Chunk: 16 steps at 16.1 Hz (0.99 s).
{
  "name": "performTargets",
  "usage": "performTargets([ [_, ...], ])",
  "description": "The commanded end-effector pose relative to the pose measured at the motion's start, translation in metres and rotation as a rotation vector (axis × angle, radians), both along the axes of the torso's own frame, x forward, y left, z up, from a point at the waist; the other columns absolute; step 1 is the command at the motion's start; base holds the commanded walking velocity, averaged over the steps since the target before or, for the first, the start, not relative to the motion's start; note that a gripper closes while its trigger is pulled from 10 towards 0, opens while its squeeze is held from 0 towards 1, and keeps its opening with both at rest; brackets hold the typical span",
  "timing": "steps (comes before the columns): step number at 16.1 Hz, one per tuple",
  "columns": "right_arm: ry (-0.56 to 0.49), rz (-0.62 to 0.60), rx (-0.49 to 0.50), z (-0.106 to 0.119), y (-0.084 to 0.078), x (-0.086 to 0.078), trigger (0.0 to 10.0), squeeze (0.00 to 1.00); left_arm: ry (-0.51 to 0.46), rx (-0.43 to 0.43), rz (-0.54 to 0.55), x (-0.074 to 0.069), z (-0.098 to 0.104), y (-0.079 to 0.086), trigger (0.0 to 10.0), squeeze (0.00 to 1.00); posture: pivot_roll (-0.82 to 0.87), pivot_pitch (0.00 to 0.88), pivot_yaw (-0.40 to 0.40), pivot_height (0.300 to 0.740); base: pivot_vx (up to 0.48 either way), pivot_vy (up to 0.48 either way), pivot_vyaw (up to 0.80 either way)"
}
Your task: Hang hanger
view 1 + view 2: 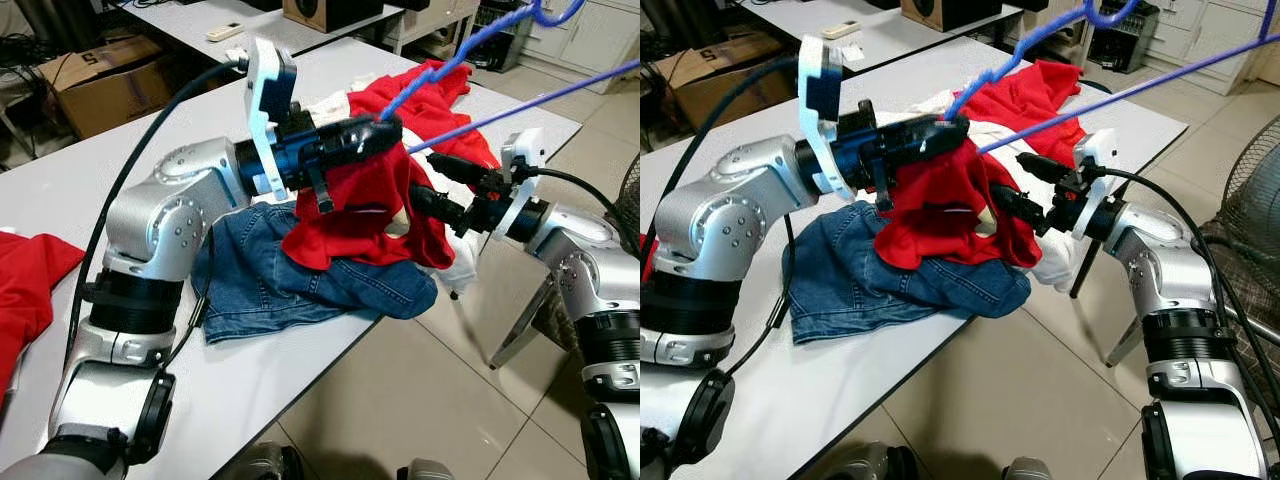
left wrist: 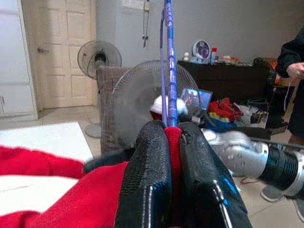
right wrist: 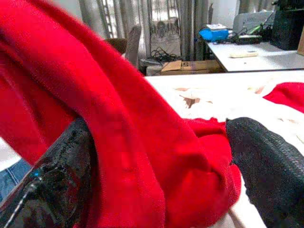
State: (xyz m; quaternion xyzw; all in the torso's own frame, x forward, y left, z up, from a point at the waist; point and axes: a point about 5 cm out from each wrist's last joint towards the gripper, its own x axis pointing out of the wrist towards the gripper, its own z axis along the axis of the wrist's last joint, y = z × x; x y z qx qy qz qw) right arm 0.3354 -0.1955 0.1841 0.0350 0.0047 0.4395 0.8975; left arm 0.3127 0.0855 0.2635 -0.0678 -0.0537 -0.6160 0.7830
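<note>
**A:** So the blue hanger (image 1: 470, 45) sits up at about 1 o'clock in the head view, its hook end poking out past the top of the frame. Its lower end is pinched together with the red shirt (image 1: 365, 215) in the left hand (image 1: 375, 135), fingers clamped tight on both. The shirt droops over the jeans (image 1: 290, 275) on the bench (image 1: 250, 400).

**B:** And the right hand (image 1: 432, 185)?

**A:** At 3 o'clock from the shirt, fingers spread with red cloth between them, not squeezing. I'd say keep the left pinch firm and use the right to feed fabric along the wire without tugging.

**B:** Do the wrist cams add anything?

**A:** The left wrist view shows the wire running straight up from between the fingers (image 2: 147, 180), plus a fan (image 2: 99, 57) behind. The right wrist view gives the cloth-in-gap detail.
</note>
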Motion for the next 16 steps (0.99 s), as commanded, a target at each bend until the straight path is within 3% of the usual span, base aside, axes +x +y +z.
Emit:
performTargets([
  [1,-0.031,0.015,0.019,0.009,0.002,0.001,10.0,0.00,-0.026,0.026,0.010,-0.001,0.002,0.001,0.0,0.00,-0.14,0.000,0.061,0.740,0.000,0.000,0.00],
  [2,-0.035,0.022,0.024,0.010,0.001,0.000,10.0,0.00,-0.029,0.049,0.025,0.000,-0.002,0.002,0.0,0.00,-0.14,0.000,0.061,0.740,0.000,0.000,0.00],
  [6,0.125,-0.156,-0.232,-0.027,-0.020,0.007,10.0,0.00,-0.033,-0.055,-0.026,-0.005,0.018,0.004,0.0,0.00,-0.14,0.000,0.061,0.740,0.000,0.000,0.00],
  [11,0.214,-0.306,-0.280,-0.039,-0.039,0.011,10.0,0.00,-0.040,-0.142,-0.116,-0.012,0.038,0.010,0.0,0.00,-0.15,0.000,0.062,0.740,0.000,0.000,0.00],
  [12,0.212,-0.351,-0.253,-0.038,-0.043,0.014,5.2,0.00,-0.039,-0.152,-0.116,-0.011,0.039,0.010,0.0,0.00,-0.15,0.000,0.063,0.740,0.000,0.000,0.00],
  [13,0.209,-0.368,-0.232,-0.036,-0.045,0.015,3.2,0.00,-0.038,-0.158,-0.116,-0.011,0.040,0.011,0.0,0.00,-0.15,0.000,0.063,0.740,0.000,0.000,0.00],
  [14,0.203,-0.393,-0.187,-0.033,-0.048,0.016,0.0,0.00,-0.037,-0.165,-0.117,-0.011,0.040,0.011,0.0,0.00,-0.15,0.000,0.063,0.740,0.000,0.000,0.00],
  [16,0.161,-0.440,-0.022,-0.013,-0.059,0.016,0.0,0.00,-0.051,-0.154,-0.074,-0.009,0.042,0.015,0.0,0.00,-0.15,0.000,0.058,0.740,0.000,0.000,0.00],
])
